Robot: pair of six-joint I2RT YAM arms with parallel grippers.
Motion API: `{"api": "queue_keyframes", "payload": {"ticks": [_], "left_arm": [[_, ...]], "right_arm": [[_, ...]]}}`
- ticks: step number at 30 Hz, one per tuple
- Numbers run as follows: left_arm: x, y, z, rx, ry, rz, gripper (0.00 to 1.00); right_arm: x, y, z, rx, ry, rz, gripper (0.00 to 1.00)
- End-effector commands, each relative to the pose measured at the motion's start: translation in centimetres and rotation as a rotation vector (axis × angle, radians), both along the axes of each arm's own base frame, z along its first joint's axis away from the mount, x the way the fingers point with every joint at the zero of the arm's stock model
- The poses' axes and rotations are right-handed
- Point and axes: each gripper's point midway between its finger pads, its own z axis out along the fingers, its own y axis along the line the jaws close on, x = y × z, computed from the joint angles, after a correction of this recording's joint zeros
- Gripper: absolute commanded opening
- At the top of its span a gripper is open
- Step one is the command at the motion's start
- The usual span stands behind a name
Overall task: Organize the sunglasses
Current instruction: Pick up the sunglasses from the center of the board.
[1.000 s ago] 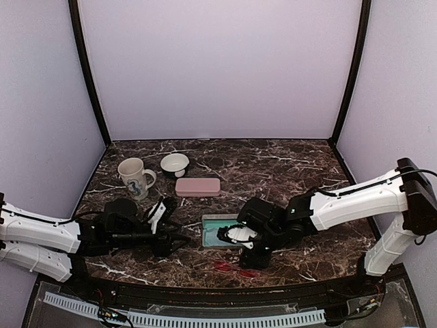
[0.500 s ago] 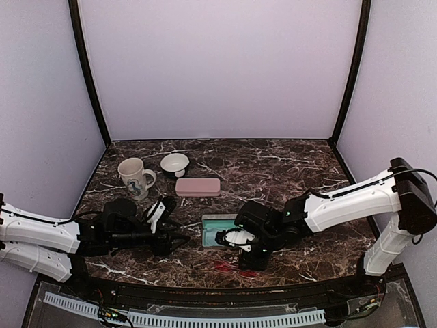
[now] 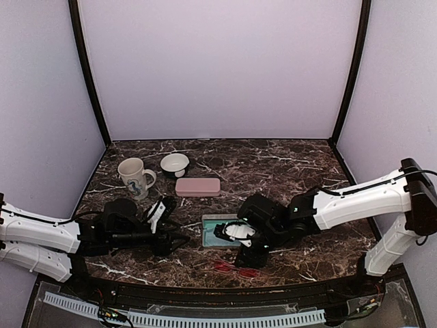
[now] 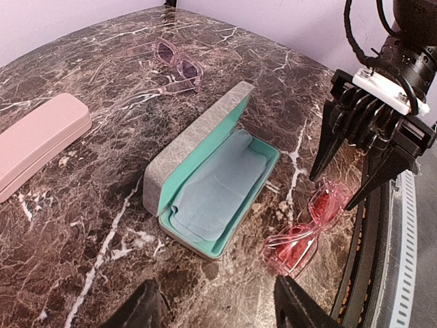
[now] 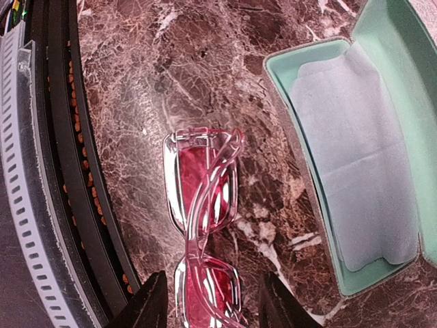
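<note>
Two sets of fingers stand spread and empty. The right gripper (image 5: pixel 215 277) hangs over the red sunglasses (image 5: pixel 203 198) with one finger on either side of the folded frame. The left gripper (image 4: pixel 218 304) waits low to the left of the open case (image 4: pixel 198 137), holding nothing. The red sunglasses lie flat just beside the case's near long side, not touching it. A second pair (image 4: pixel 171 65), pale-framed with tinted lenses, lies well beyond the case's far side, past the pink case (image 4: pixel 37 137).

The main risk, as I judge it, is in the pinch. The frame is thin and slick and the marble (image 4: pixel 102 225) under it is smooth. If the fingers close off-centre they may squirt the glasses away from the case, towards the table's edge, rather than lift them. Closing on a lens rather than the frame could scratch it, and catching only one folded temple could swing the glasses open in the air. How high the fingertips sit above the frame is hard to tell from these views, so a close made too early might simply miss.

Nothing steadies the case. A nudge during placing could slide it or tip the lid shut, and the loose cloth (image 4: pixel 215 181) inside may bunch under the frame. With both arms working close beside the case, a careless reach could also bring them together.
</note>
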Motion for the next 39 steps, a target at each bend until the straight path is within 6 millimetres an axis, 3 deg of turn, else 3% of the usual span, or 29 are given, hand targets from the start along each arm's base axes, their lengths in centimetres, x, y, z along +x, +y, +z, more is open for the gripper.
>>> {"api": "queue_keyframes", "payload": {"ticks": [1,15,39], "left_arm": [[-0.2,0.0,-0.3,0.002,0.005,-0.002,0.58],[-0.2,-0.1,-0.7,-0.001,0.031,0.000,0.58],[-0.3,-0.3,-1.1,0.001,0.044,-0.005,0.58]], "right_arm": [[-0.2,0.0,-0.6,0.008,0.014,-0.002,0.47],[-1.4,-0.2,-3.8,-0.079,0.027,0.025,0.47],[-1.9,0.1,-5.2,-0.136,-0.013,0.026,0.36]]}}
